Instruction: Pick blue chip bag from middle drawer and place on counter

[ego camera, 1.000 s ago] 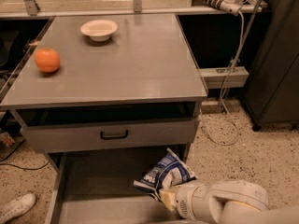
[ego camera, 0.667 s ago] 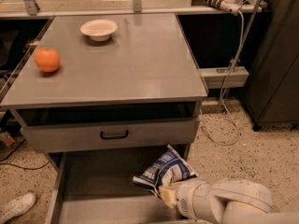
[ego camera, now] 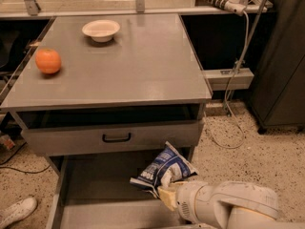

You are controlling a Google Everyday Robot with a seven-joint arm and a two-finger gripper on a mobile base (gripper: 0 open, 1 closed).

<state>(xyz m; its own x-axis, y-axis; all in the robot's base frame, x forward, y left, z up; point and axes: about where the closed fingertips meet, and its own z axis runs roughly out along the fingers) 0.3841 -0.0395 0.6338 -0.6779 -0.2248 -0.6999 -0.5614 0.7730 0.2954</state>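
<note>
The blue chip bag (ego camera: 164,168) stands tilted over the right part of the open middle drawer (ego camera: 95,187), its lower edge at my gripper. My gripper (ego camera: 164,194), on a white arm coming in from the bottom right, is shut on the bag's lower corner; one yellowish finger (ego camera: 167,197) shows against it. The counter (ego camera: 128,66) lies above, as wide as the drawers.
An orange (ego camera: 48,61) sits at the counter's left and a white bowl (ego camera: 100,30) at its back. A drawer front with a black handle (ego camera: 116,137) overhangs the open drawer. A white shoe (ego camera: 16,211) lies on the floor at left; a dark cabinet (ego camera: 281,70) and cable stand at right.
The bag and my gripper have shifted slightly up and to the left. Nothing on the counter has moved.
</note>
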